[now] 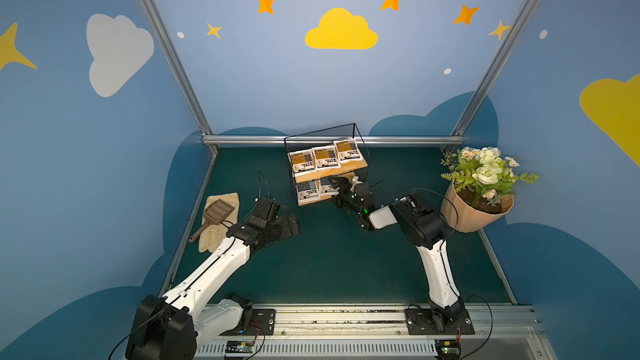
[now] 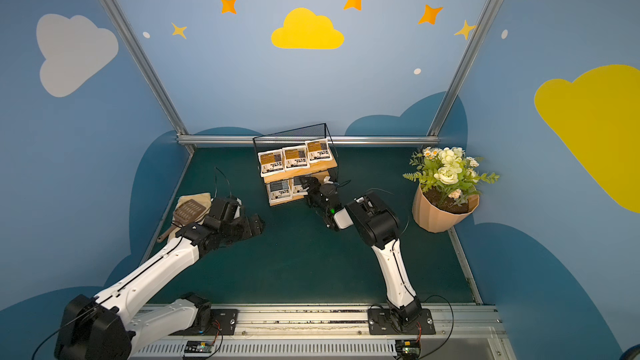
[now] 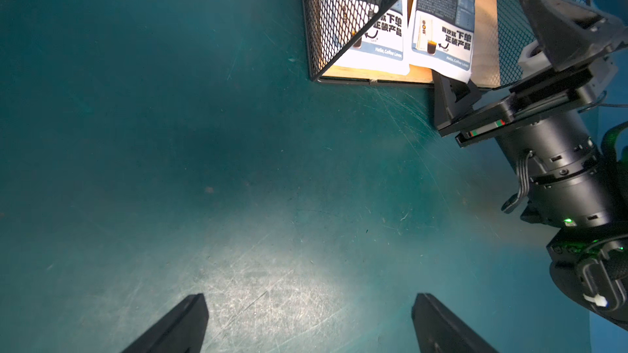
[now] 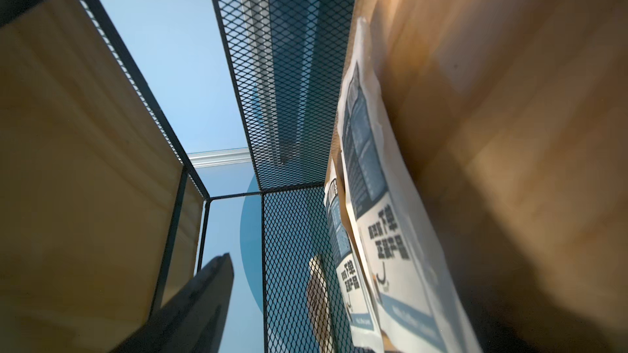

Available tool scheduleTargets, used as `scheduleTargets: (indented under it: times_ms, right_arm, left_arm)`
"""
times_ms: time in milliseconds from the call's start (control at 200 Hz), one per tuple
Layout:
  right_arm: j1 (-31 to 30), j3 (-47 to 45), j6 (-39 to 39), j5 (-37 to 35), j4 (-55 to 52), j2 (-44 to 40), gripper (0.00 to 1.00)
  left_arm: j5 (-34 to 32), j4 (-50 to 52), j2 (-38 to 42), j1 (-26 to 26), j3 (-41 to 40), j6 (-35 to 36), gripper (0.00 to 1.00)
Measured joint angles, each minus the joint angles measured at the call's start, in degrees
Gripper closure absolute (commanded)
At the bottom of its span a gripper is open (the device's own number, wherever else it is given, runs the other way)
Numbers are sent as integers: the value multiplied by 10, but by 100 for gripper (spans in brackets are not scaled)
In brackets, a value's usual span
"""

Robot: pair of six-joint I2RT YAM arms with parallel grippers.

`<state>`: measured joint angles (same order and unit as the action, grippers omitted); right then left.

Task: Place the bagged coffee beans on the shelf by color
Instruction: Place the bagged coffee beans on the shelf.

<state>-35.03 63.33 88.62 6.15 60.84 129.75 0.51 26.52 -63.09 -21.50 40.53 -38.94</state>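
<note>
The right pincer [image 1: 345,182] reaches into the lower tier of the shelf [image 1: 320,134], its jaws spread wide and clamped on nothing. In the left wrist view one finger [image 3: 453,95] sits at the front edge of the lower board [image 3: 484,28], right under the corner of a grey-blue bag [image 3: 441,25]; whether it touches that corner is hard to tell. The other finger [image 3: 557,25] shows against the mesh past the bare end of the board, clear of the bag.

That bag lies flat on the lower board, just beside a second grey-blue bag [image 3: 384,45], which is seen through the side mesh and a slanting frame wire. In both top views the right pincer covers the near part of the first bag. The upper board [image 1: 332,170] overhangs the back of the lower tier. Three orange bags [image 1: 325,158] lie side by side on the upper board, in front of the mesh back.

The left pincer [image 1: 288,226] hangs over the bare green surface [image 1: 329,264], well apart from the shelf, jaws wide and empty.

At the surface's left edge lies a cream glove [image 1: 209,240] with a brown slotted scoop [image 1: 220,210] on top. A flowerpot [image 1: 474,209] with white flowers stands at the right edge, well apart from the shelf.
</note>
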Motion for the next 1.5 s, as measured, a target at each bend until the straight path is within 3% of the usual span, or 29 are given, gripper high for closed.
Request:
scheduleTargets:
  times_ms: [355, 626, 1086, 1216, 1497]
  right_arm:
    - [0, 0, 5, -31, -20, -11, 9]
    - [-2, 32, 3, -105, -158, -48, 8]
    - [-5, 102, -62, -153, -384, -82, 6]
    - [-7, 92, -92, -167, -432, -90, 6]
    - [-12, 20, -119, -175, -414, -137, 6]
  left_arm:
    - [0, 0, 0, 0, 0, -1, 0]
    - [2, -1, 0, -2, 0, -6, 0]
    - [7, -5, 4, -5, -6, -12, 0]
    - [9, -5, 9, -5, -6, -12, 0]
    - [8, -9, 9, -6, -6, -12, 0]
